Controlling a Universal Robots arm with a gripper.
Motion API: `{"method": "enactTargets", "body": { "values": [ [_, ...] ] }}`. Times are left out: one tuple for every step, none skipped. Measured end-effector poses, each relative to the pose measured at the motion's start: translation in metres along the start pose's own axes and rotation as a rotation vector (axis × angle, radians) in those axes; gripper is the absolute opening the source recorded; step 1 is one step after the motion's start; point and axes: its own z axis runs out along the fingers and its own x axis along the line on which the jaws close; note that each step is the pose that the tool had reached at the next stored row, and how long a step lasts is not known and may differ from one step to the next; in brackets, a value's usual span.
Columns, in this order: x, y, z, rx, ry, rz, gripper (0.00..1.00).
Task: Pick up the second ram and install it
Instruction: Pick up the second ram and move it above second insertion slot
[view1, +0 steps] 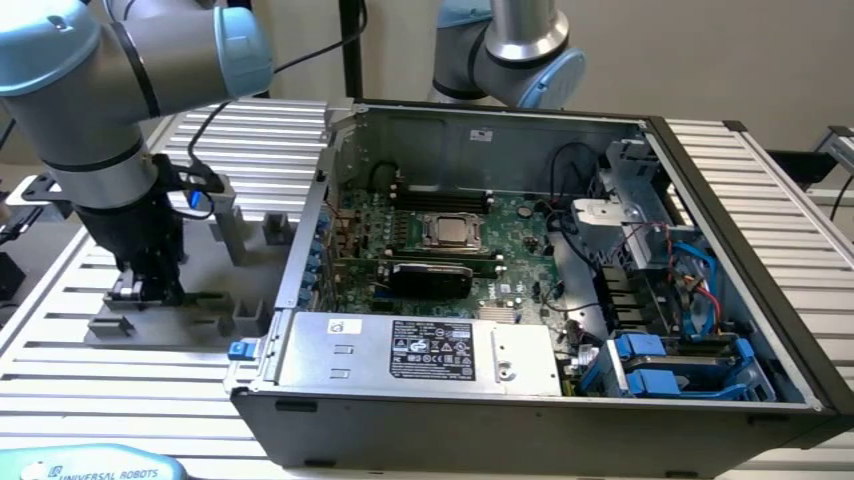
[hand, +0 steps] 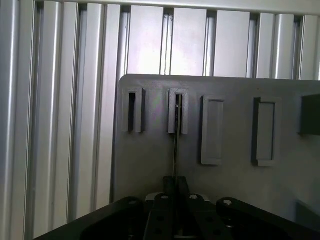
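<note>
- The gripper (view1: 144, 285) is reaching straight down onto a grey holder plate (view1: 174, 322) that is lying on the slatted aluminium tabletop (view1: 80, 385), toward the tabletop's edge at the exterior view's left.
- In the wrist view the gripper (hand: 175, 187) is clamping its dark fingers (hand: 169, 189) onto the second ram (hand: 175, 150), which is showing edge-on as a thin dark line.
- The stick is standing on its long edge across the holder plate (hand: 145, 170), with its far end sitting in a narrow slot (hand: 178, 112) near the plate's edge and its near end pinched between the fingers.
- An empty slot (hand: 132, 112) of the same shape is sitting just beside the occupied one, and two longer raised rectangular frames (hand: 212, 131) are lying further along the plate.
- The open computer case (view1: 534, 405) is resting on the tabletop just beside the plate, on the exterior view's right of it, and is taking up the middle of the tabletop.
- Inside the case the green motherboard (view1: 527, 245) is lying flat with the processor socket (view1: 454, 232) at its middle, and a silver power supply (view1: 427, 350) is filling the near wall.
- The gripper and the stick are staying well apart from the motherboard.
</note>
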Motion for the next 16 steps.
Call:
{"method": "enactTargets", "body": {
  "values": [
    [0.0,0.0,0.0,0.0,0.0,0.001,0.14],
    [0.0,0.0,0.0,0.0,0.0,0.001,0.14],
    [0.0,0.0,0.0,0.0,-0.0001,0.002,0.14],
    [0.0,0.0,-0.0001,0.0,-0.0001,0.002,0.14],
    [0.0,0.0,-0.0006,-0.0002,0.0,0.002,0.14],
    [0.0,0.0001,-0.0014,-0.0001,0.0,0.002,0.14],
    [0.0,0.0001,-0.0026,-0.0001,-0.0001,0.002,0.14],
    [0.0,0.0002,-0.004,-0.0001,-0.0001,0.002,0.14],
    [0.0,0.0003,-0.0058,-0.0001,-0.0001,0.003,0.14],
    [0.0,0.0004,-0.0078,0.0,-0.0002,0.003,0.14],
    [0.0,0.0005,-0.0105,0.0,-0.0002,0.003,0.14],
    [0.0,0.0007,-0.0136,0.0,-0.0002,0.003,0.14],
    [0.0,0.0009,-0.0173,-0.0002,-0.0001,0.003,0.14],
    [0.0,0.0011,-0.0214,-0.0001,-0.0001,0.003,0.14],
    [0.0,0.0013,-0.0259,-0.0001,-0.0001,0.003,0.14],
    [0.0,0.0015,-0.0304,-0.0001,-0.0001,0.003,0.14]
  ]
}}
